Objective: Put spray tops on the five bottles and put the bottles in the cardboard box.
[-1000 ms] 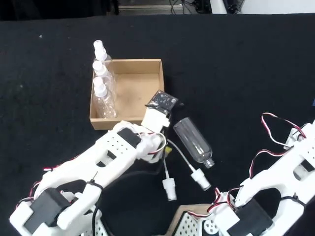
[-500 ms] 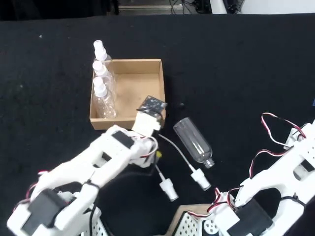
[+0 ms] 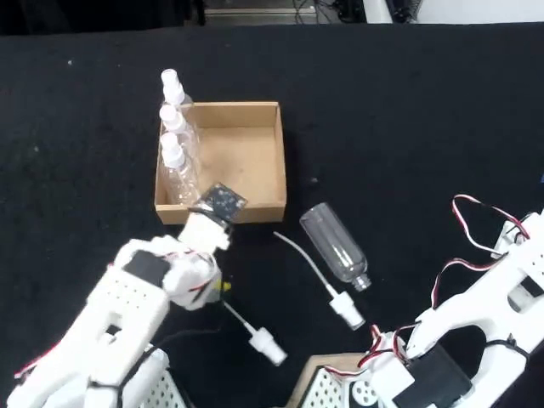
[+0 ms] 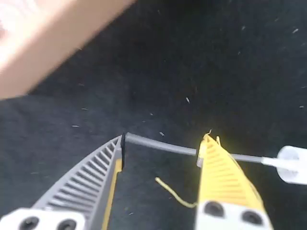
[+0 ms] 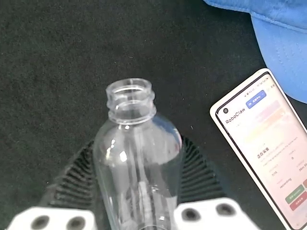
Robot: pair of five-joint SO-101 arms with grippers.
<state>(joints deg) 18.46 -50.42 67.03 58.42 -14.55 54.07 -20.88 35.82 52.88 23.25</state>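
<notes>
The bottles are light, clear plastic. The bottles look thin-walled and slick, so I'd take them round the belly without squeezing hard. The spray tops are best taken by the white head, since the dip tube is limp and would bend away.

I count five bottles:
- Three capped bottles [image 3: 174, 123] stand along the 9 o'clock wall of the box [image 3: 278, 153].
- One bare bottle [image 3: 334, 242] lies on the counter [image 3: 408, 127] at 4 o'clock from the box.
- One held bottle [image 5: 136, 167], neck bare, is clamped round its body in the right pincer [image 5: 139, 143].

There are two loose tops. The far top [image 3: 346, 308] lies at 6 o'clock of the bare bottle and the near top [image 3: 268, 347] at 7. The left pincer [image 4: 163, 143] is spread wide over the near top's tube [image 4: 144, 142], which seems to touch both tips, though I can't be sure.
</notes>
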